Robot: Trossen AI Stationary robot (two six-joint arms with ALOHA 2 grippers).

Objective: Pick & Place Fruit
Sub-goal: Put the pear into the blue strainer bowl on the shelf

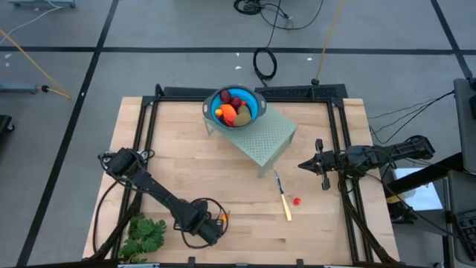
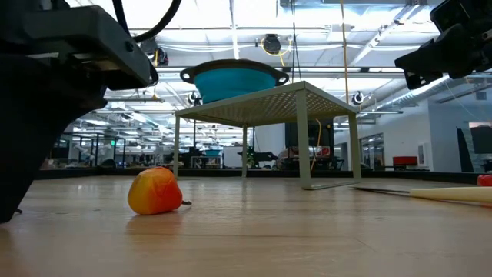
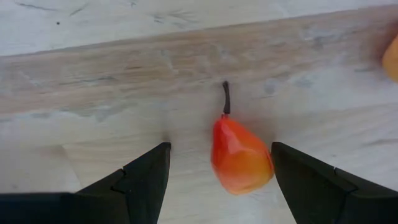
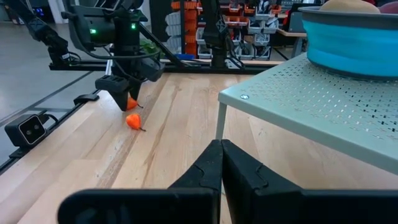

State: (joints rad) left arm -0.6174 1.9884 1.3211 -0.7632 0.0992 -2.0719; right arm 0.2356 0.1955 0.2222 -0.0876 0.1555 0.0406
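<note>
On the wooden surface (image 1: 223, 164), a blue bowl (image 1: 245, 106) already holding several fruit sits on a green stand (image 1: 271, 138). The right end effector (image 1: 311, 164) waits closed beside it. The left end effector (image 3: 221, 177) is open, straddling an orange-red pear (image 3: 239, 155) lying near the front edge. Since the pear lies closer to one finger, closing could nudge or roll it away.

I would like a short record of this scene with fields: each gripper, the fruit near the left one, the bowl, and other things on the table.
left gripper: open, low over the table, fingers on both sides of the orange-red pear
orange-red pear: lying on the wood, not gripped
right gripper: shut, empty, waiting near the table's right edge
blue bowl: on the green perforated stand, holding several fruit
other: yellow-handled knife; leafy green bunch
</note>
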